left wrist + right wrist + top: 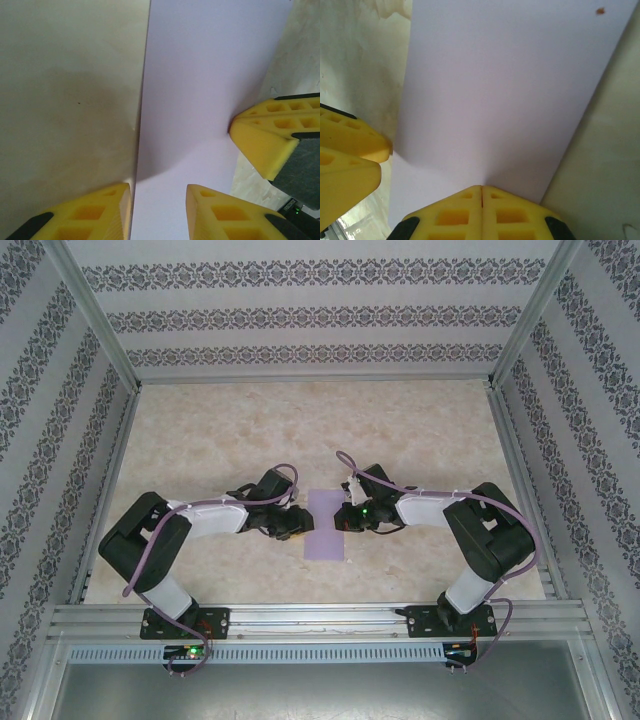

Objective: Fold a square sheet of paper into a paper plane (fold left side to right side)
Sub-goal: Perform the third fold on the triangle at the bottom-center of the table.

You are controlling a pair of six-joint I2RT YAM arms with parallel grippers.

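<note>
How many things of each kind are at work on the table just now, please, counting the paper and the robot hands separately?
Lavender paper sheet: 1
Robot hands: 2 (left hand, fingers apart; right hand, fingers shut together)
Total: 3

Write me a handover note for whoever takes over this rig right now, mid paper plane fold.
The left gripper is open, fingers straddling the left edge of the sheet of paper, holding nothing.
The right gripper is shut, tips down on the paper's right edge.
The paper lies flat on the table between them, a narrow rectangle from above.
Done, apparently: the left-to-right fold.
Left: every later fold; no plane shape yet.
</note>
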